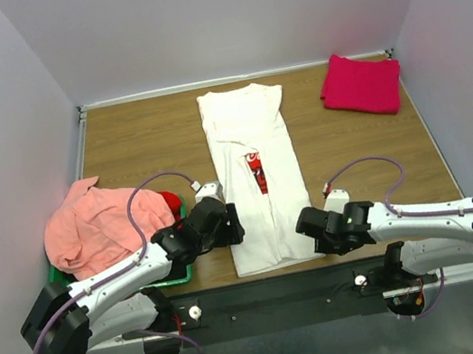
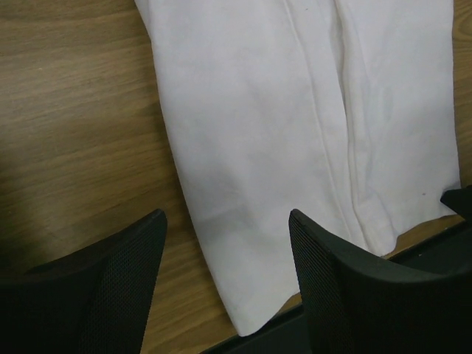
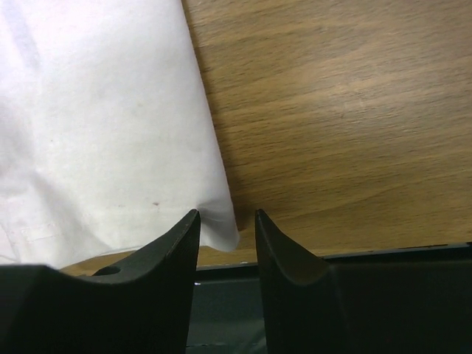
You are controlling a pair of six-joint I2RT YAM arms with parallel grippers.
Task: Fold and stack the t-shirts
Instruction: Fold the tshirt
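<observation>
A: The wooden table (image 1: pixel 138 139) is seen filling the middle of the top view. The large white t-shirt (image 1: pixel 248 138) is laid down its centre as a long folded strip, collar toward the top of the frame and hem at the bottom edge. A red print is shown at the central slit.

B: And the arms are stretched in from the bottom corners! The left arm (image 1: pixel 110 291) is reached low from the lower left, the right arm (image 1: pixel 427 217) from the lower right. Both are bent inward, so the hem's two corners are flanked.

A: The salmon-pink t-shirt (image 1: pixel 98 224) is heaped, crumpled, at the left edge over the green bin (image 1: pixel 171 282). Only a strip of the bin's rim is shown beneath the left arm.

B: The magenta-red t-shirt (image 1: pixel 362 83) is found folded at the upper right, well apart from the white one.

A: On to the left gripper (image 2: pixel 226 221). Its jaws are held wide, the hem's lower left corner is framed between the fingers, and nothing is gripped.

B: The right gripper (image 3: pixel 226 215) is set at the hem's lower right corner. Only a slim gap is shown between its jaws, with the cloth's corner right at the mouth of it. No pinch can be made out.

A: Last, the red t-shirt (image 1: pixel 169 198) is glimpsed as a small patch beside the salmon heap, just behind the left wrist.
</observation>
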